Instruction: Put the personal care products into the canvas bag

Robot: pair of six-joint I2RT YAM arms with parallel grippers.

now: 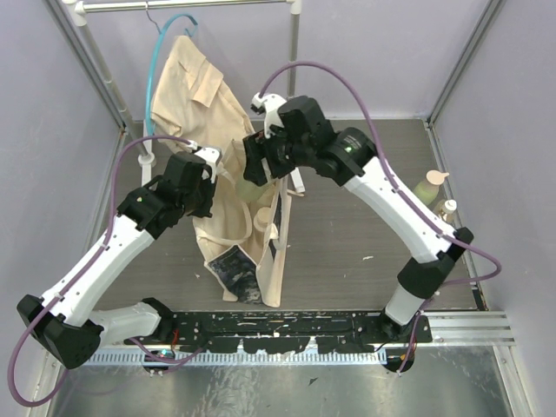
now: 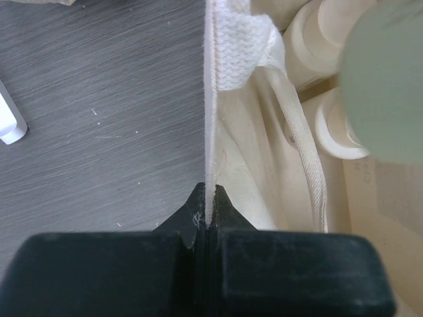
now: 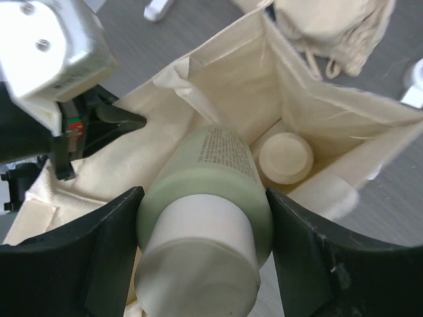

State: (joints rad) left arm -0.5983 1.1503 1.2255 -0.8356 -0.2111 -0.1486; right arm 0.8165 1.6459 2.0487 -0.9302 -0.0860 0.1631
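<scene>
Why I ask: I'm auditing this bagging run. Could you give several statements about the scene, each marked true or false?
1. The left hand is shut on the edge of the canvas bag. True.
2. The right hand holds a clear amber bottle. False: it holds a yellow-green bottle with a cream cap.
3. The bag has nothing inside. False: a cream-capped bottle is already in it.
4. Two bottles stand on the table beside the right arm. True.
5. The shirt lies flat on the table. False: it hangs from the rail.
</scene>
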